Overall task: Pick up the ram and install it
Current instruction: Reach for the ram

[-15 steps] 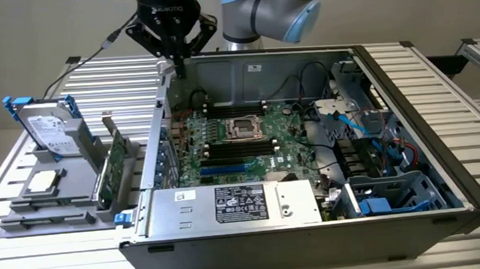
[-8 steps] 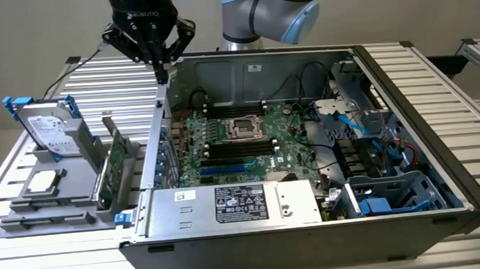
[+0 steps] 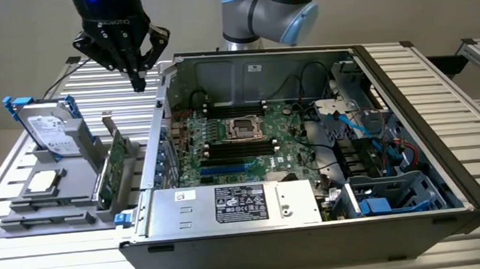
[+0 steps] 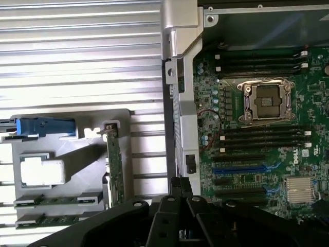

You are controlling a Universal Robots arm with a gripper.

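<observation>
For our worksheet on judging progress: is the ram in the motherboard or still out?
Out. Green ram sticks lie in the grey holder beside the case; the black motherboard slots look empty.

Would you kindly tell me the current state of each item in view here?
computer case: side open, motherboard exposed.
gripper: fingers shut, empty, raised beside the computer case.
ram: two sticks sitting in the grey holder, not gripped.
memory slots: all empty.
hard drive: upright in the grey holder.
green card: standing on edge in the grey holder.
</observation>
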